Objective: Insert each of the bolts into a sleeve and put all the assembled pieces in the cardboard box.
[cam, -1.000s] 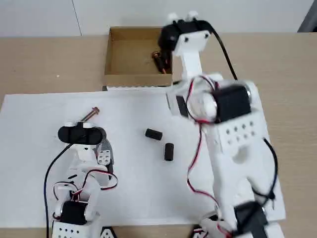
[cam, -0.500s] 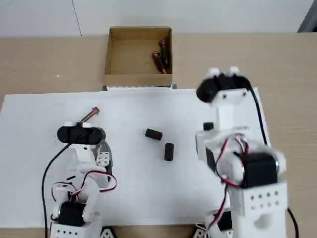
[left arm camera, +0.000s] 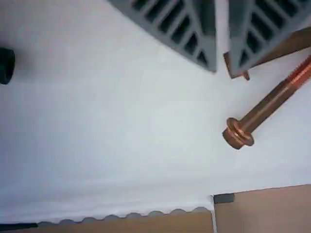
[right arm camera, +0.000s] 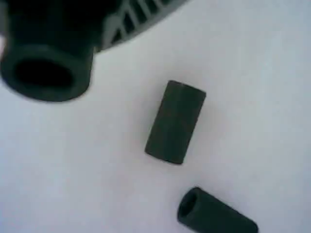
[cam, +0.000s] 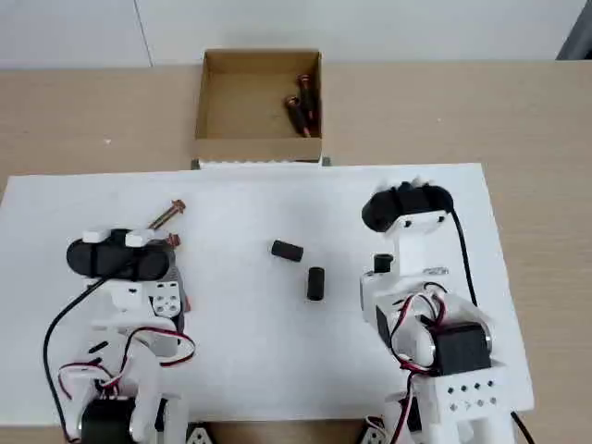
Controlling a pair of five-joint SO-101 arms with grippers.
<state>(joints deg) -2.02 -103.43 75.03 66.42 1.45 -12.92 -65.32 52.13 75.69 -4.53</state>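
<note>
Black sleeve [right arm camera: 46,73] (hollow) in right end effector [cam: 383,263].

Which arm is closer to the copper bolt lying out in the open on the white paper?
Left. The bolt lies just beside the left arm; the right arm stands far across the white sheet, with two black sleeves lying between.

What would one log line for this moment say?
left fingers: empty | right fingers: shut on sleeve | white sheet: loose bolt, two loose sleeves | cardboard box: two assembled pieces
</note>
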